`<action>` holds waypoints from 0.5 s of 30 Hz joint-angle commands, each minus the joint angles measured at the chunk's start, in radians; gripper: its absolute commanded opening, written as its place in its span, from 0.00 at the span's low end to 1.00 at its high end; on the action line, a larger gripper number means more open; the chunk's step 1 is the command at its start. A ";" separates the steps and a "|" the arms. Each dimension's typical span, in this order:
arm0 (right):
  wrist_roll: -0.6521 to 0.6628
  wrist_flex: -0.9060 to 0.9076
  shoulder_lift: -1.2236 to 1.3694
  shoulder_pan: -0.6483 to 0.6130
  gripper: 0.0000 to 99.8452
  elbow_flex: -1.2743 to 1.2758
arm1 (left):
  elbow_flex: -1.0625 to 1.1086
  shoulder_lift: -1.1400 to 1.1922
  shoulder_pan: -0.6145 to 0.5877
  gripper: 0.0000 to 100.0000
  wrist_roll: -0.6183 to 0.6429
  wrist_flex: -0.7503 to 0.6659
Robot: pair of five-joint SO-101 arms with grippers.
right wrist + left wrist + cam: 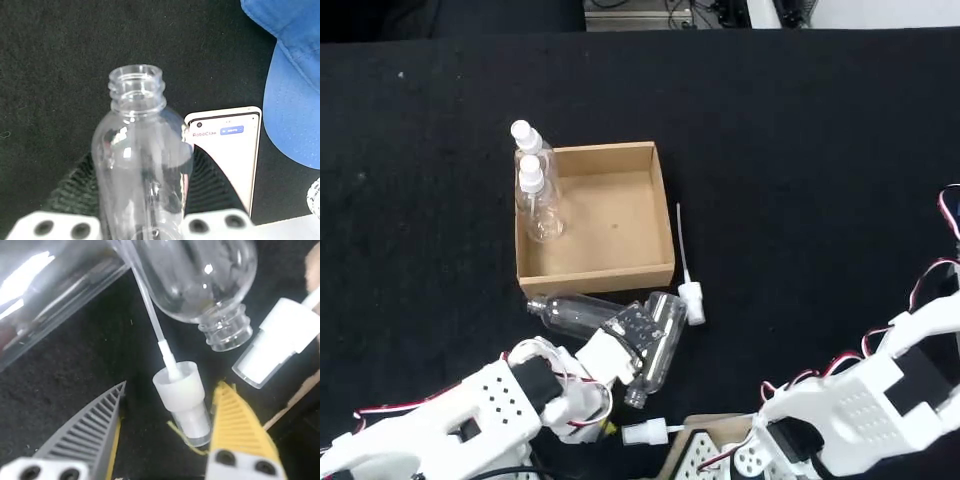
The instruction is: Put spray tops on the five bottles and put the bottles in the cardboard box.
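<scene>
On black table [800,150]: logged box [660,215] with two capped bottles [538,195] standing inside along one wall. Found two uncapped bottles [575,315] lying just outside its near wall. Saw right gripper [142,182] clamped on fifth bottle [142,150], neck bare. Saw left gripper [170,390] agape around spray top [182,400], apparently not yet pinching. Judged step: capping third bottle. Next move, by judgement: close on top, lift, feed tube into held neck.
</scene>
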 commanded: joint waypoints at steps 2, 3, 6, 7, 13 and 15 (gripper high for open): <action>-0.003 0.002 -0.004 0.003 0.01 -0.067 | -0.021 -0.005 -0.018 0.12 -0.012 -0.005; -0.003 0.002 -0.004 0.003 0.01 -0.067 | -0.024 -0.005 -0.018 0.10 -0.012 -0.005; -0.003 0.000 -0.004 0.003 0.01 -0.067 | -0.039 -0.005 -0.018 0.11 -0.012 0.005; -0.003 0.000 -0.004 0.003 0.01 -0.067 | -0.039 -0.005 -0.018 0.12 -0.012 0.005; -0.003 0.000 -0.004 0.003 0.01 -0.067 | -0.105 -0.006 -0.090 0.11 -0.095 0.097; -0.003 0.000 -0.004 0.002 0.01 -0.067 | -0.168 -0.006 -0.182 0.11 -0.196 0.167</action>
